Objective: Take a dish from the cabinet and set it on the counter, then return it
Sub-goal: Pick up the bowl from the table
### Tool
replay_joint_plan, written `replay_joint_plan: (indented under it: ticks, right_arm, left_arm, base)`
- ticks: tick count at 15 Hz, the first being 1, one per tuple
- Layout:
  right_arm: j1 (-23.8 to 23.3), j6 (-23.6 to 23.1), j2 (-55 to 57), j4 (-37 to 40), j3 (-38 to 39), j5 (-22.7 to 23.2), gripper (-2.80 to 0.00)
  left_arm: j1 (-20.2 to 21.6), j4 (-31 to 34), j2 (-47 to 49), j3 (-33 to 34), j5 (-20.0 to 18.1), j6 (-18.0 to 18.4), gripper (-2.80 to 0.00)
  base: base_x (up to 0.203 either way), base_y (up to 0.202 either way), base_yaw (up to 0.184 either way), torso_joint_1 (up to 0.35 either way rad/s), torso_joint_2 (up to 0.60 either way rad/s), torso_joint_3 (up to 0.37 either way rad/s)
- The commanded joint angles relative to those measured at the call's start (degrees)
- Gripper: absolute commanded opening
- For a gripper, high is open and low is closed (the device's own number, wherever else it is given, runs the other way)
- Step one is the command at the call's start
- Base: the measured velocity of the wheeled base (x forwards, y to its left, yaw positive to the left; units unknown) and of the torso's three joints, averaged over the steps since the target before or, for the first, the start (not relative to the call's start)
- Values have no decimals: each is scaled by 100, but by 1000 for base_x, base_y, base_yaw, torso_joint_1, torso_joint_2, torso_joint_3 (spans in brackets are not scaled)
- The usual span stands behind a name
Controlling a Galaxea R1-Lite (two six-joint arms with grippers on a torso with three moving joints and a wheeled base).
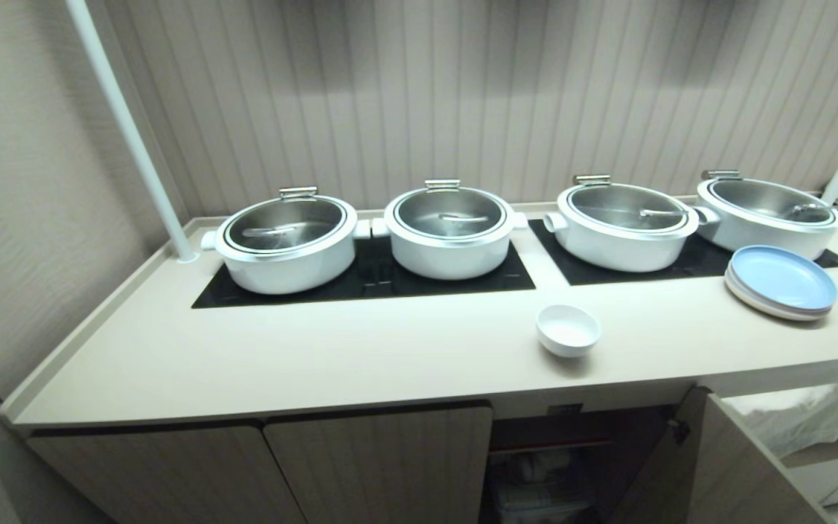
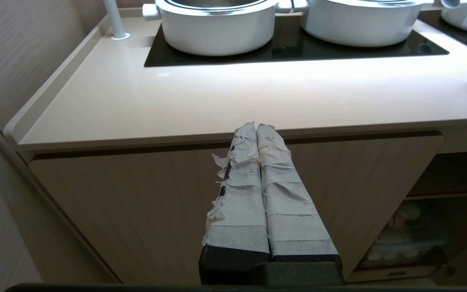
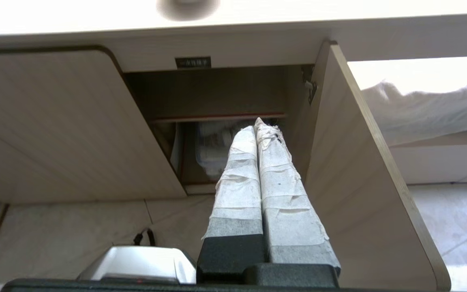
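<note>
Returning dish (image 1: 568,329) to cabinet (image 1: 564,466) looks like the step in hand. Dish sits upright on counter (image 1: 244,356), near front edge, right of centre, just above open cabinet bay, in front of gap btwn cooktop panels. Right gripper (image 3: 260,125) low, w/ taped fingers pressed together, empty, aimed at open bay beside swung-out door (image 3: 363,170). Left gripper (image 2: 256,129) also closed, empty, parked facing shut door below counter's front edge. Best approach, prob.: raise right arm clear of counter lip, spread fingers first, straddle rim from front side, pinch gently since glossy, avoid plate stack (image 1: 783,282) towards right end.
</note>
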Motion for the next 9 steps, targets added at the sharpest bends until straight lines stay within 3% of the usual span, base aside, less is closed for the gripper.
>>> replay_joint_plan:
  ticks: [1,3,9]
  right_arm:
    - [-78,12,-81,-10,-7,2,-280]
    - [-423,6,-188,-11,-4,15,-280]
    - [-506,0,-1214,-11,0,18,-280]
  left_arm:
    - [1,0,-2,0,0,-2,-280]
    - [0,0,-2,0,0,-2,-280]
    - [0,0,-2,0,0,-2,-280]
  base:
    - [0,0,0,0,0,0]
    - [0,0,0,0,0,0]
    - [0,0,0,0,0,0]
